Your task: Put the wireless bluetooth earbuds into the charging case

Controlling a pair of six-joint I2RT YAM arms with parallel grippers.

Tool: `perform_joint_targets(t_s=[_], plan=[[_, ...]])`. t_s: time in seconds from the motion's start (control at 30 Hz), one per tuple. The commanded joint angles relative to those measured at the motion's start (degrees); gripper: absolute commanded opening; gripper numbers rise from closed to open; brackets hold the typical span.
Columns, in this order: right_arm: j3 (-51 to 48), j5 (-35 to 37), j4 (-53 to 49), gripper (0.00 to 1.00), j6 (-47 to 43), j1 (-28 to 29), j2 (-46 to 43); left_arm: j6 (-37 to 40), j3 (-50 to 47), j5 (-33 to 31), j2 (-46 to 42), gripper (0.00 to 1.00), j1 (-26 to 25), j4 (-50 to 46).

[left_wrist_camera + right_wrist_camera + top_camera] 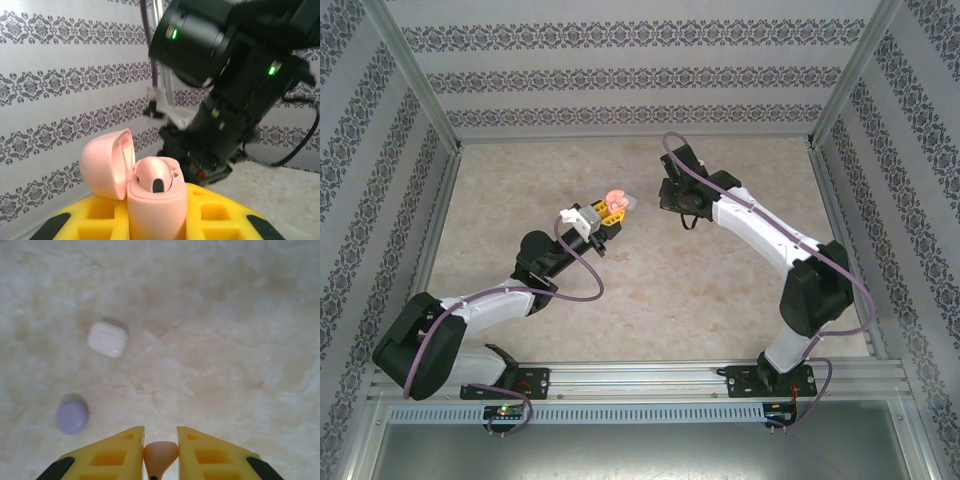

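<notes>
Over the counter (225,340), the left gripper (607,214) is clamped on a pink charging case (155,210). The lid (107,162) is swung open, and what looks like a seated earbud (155,176) fills one slot. Near it, the right gripper (160,439) is closed on a pale pink earbud (160,454), pinched between its yellow fingers (115,452). On the counter below lie a closed white case (107,339) and a round purple case (72,416), well apart from the two arms.

The main risk from here appears to be alignment. The free slot is small and lies beside the occupied one, so an earbud brought in tilted or off-centre could jam on the rim or knock the open lid. The pinch on so tiny a piece also looks slight. A nudge against the case could twist it in the grip or drop it to the counter.
</notes>
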Motion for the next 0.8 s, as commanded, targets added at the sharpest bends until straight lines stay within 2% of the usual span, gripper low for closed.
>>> perform_joint_targets(t_s=[0.0, 0.37, 0.77], plan=[[1.44, 1.56, 0.23, 0.23, -2.17, 1.27, -4.05, 1.07, 2.3, 2.47, 0.83, 0.0, 0.73, 0.36], [3.7, 2.69, 0.72, 0.23, -4.1, 4.15, -13.28, 2.91, 6.1, 6.54, 6.41, 0.0, 0.68, 0.05], [2.58, 1.62, 3.88, 0.23, -4.8, 7.65, -18.72, -0.09, 10.52, 9.15, 11.08, 0.0, 0.73, 0.81]])
